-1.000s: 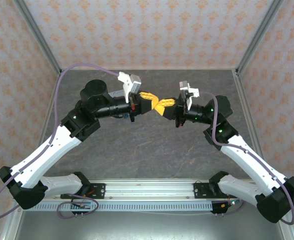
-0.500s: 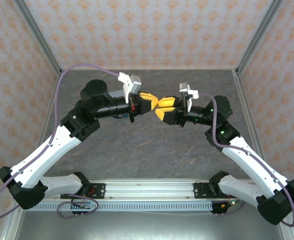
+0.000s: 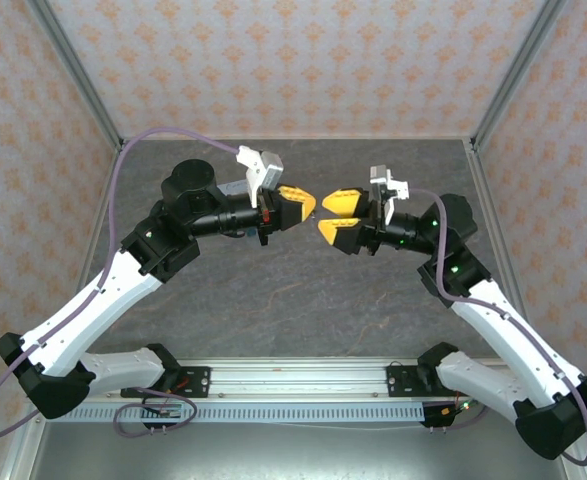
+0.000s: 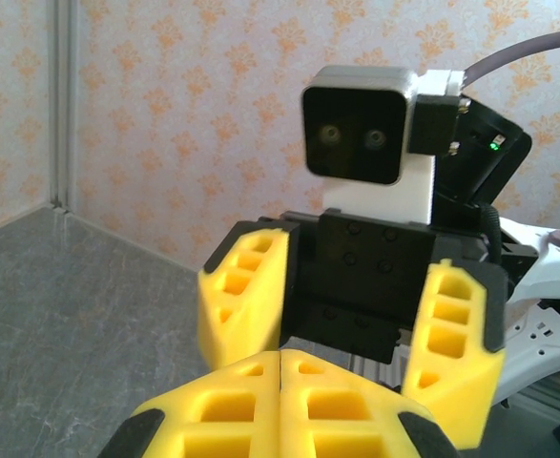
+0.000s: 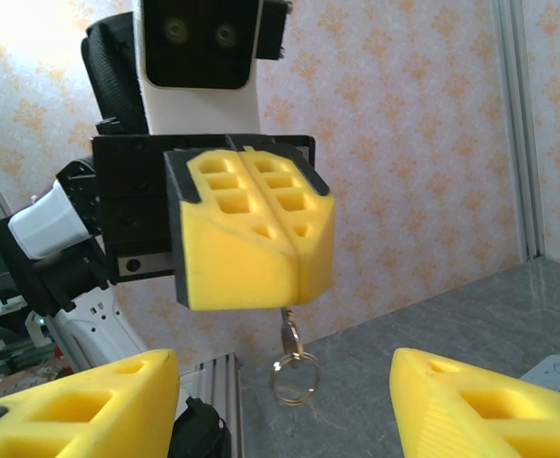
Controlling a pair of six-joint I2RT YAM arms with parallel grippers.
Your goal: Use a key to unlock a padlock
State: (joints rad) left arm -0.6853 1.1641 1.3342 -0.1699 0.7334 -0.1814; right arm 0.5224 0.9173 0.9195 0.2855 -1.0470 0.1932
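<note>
A grey, stone-patterned desk (image 3: 303, 300) lies beneath the jaws. Behind them and on either side stand walls (image 3: 293, 70) papered pale peach with an orange floral motif. Aluminium posts (image 3: 76, 70) join the walls at the corners. A metal rail (image 3: 293, 378) runs along the desk's near edge. The light is soft and even.

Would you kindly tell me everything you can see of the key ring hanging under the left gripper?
The key ring is a small, thin loop of silvery metal wire below a short link or clasp. It hangs straight down from the left gripper, whose yellow fingers are shut. Its upper end vanishes between them, so what it is fastened to is hidden. Nothing else touches it.
</note>
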